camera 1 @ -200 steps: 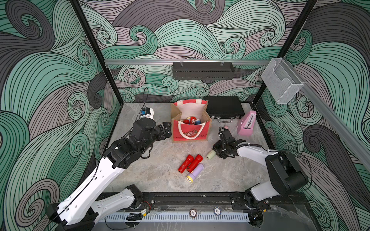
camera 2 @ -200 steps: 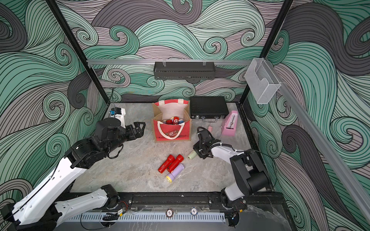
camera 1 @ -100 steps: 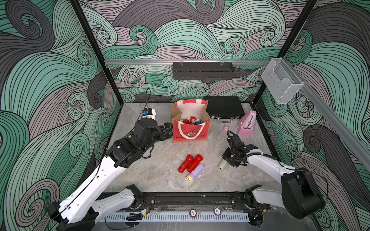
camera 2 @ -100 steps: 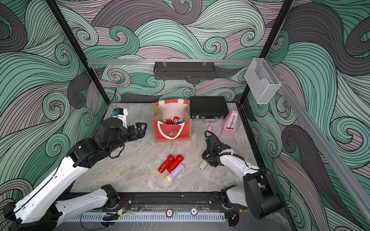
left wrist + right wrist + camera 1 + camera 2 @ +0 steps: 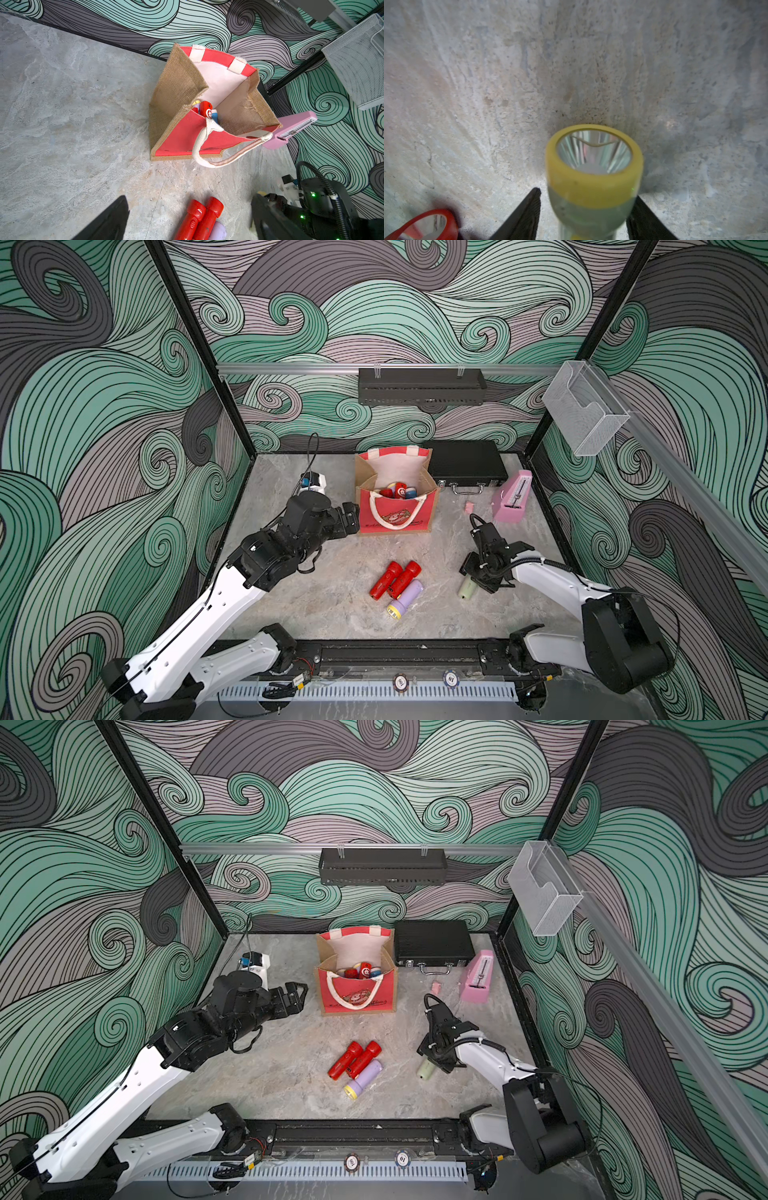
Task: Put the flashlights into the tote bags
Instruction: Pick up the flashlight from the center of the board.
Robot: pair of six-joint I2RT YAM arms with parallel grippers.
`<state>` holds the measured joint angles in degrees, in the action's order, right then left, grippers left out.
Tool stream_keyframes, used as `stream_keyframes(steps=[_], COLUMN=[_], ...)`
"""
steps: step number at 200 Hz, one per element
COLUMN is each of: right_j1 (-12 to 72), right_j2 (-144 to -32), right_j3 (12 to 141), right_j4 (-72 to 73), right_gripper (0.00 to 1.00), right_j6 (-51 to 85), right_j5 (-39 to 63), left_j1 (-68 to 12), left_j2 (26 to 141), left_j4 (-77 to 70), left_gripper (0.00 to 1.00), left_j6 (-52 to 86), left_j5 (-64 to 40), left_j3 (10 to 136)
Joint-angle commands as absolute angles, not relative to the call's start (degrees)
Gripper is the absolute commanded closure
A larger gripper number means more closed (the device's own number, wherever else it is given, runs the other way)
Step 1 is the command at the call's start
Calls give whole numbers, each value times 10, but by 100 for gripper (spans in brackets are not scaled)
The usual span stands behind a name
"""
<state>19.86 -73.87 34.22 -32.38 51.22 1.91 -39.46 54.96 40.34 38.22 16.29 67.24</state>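
Jaws on the left gripper (image 5: pixel 351 516) are spread wide and hold nothing. They hang just beside the left side of the bag (image 5: pixel 399 522). That bag stands upright near the back of the table (image 5: pixel 324 605), with its mouth open. Down inside it sit a few flashlights (image 5: pixel 398 490), red and blue ones. On the table in front of the bag, well apart from it, lie two red flashlights (image 5: pixel 395 578) side by side and touching, with a lilac flashlight (image 5: pixel 406 598) snug against them. Over to the right lies a pale green flashlight (image 5: pixel 466 589) with a yellow rim. The right gripper (image 5: pixel 477 577) is down on it, one finger on each side. Up close, a thin gap shows between one finger (image 5: pixel 527 214) and the flashlight — so those jaws are loose around it, not pinching. Farther back on the right stand a pink metronome (image 5: pixel 512 497) and a black case (image 5: pixel 467 464).
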Motion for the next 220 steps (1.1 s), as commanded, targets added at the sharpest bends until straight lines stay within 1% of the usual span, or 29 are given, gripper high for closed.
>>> stream_keyframes(steps=[1, 63, 87, 115, 139, 169, 197, 220], right_j1=[197, 193, 193, 193, 196, 218, 261, 295], right_j2=[-740, -727, -687, -617, -578, -567, -600, -659], right_j3=[337, 330, 348, 379, 428, 515, 637, 751], right_j4=[-333, -343, -359, -394, -430, -463, -506, -526], right_gripper=[42, 73, 88, 100, 100, 100, 100, 100], right_j6=[509, 516, 503, 469, 431, 387, 352, 331], right_j5=[12, 7, -3, -32, -34, -33, -64, -78], left_j1=[-397, -398, -397, -397, -397, -396, -382, -374], left_j2=[538, 549, 549, 546, 542, 533, 538, 536], left_j4=[403, 392, 393, 384, 380, 379, 401, 405], left_gripper=[6, 6, 4, 2, 1, 1, 1, 1], left_j6=[387, 380, 373, 371, 362, 344, 350, 351], left_j5=[170, 159, 155, 150, 132, 99, 64, 61], left_j3=[677, 680, 680, 671, 659, 633, 620, 611])
